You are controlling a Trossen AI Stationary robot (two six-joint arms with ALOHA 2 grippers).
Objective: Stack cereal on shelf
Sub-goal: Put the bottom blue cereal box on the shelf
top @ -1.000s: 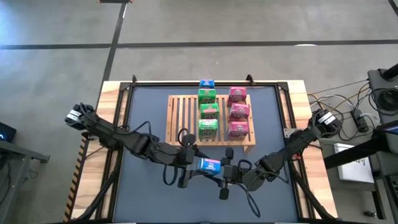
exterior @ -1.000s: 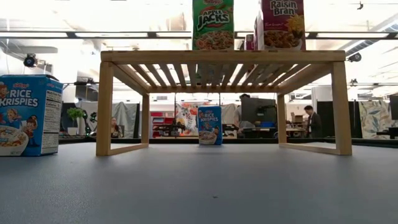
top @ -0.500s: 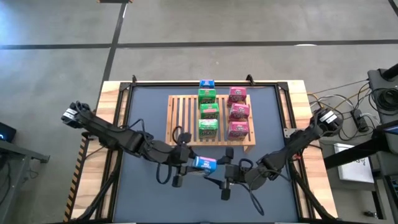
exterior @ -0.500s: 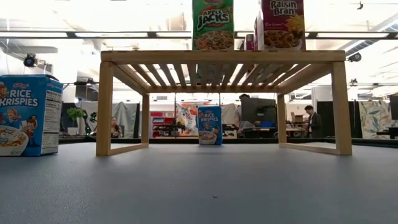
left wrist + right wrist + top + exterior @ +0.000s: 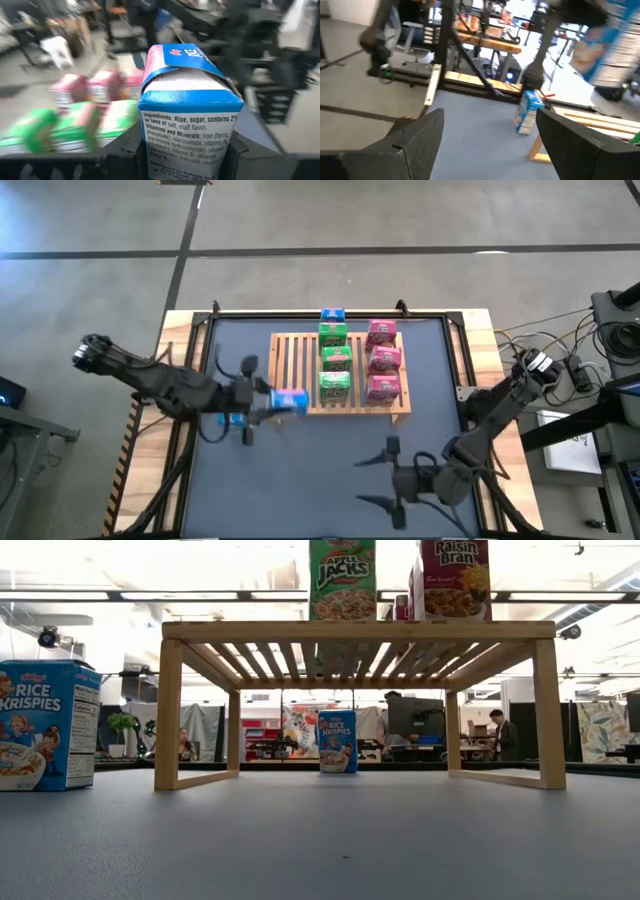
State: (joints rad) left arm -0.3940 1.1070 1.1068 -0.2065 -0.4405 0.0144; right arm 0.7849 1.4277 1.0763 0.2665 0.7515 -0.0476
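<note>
From above, the left gripper (image 5: 262, 402) clamps a small blue cardboard cereal box (image 5: 290, 401) just beside the left front edge of the light wooden slatted rack (image 5: 290, 365). On the rack stand three green boxes (image 5: 334, 360) and three pink boxes (image 5: 383, 361), with another blue box (image 5: 332, 315) behind. The right gripper (image 5: 373, 480) hangs wide apart over the dark table (image 5: 300, 480).

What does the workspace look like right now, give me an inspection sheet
Surface: dark blue mat in a wooden frame.
Job's things: wooden rack carries three green boxes and three pink boxes; one blue box stands behind it.
Clutter: nothing seen.
Claws: left claw shut on a blue box beside the rack; right claw open, empty.
Cables: bundle off the table's right.
Surroundings: concrete floor, office, people far off.
</note>
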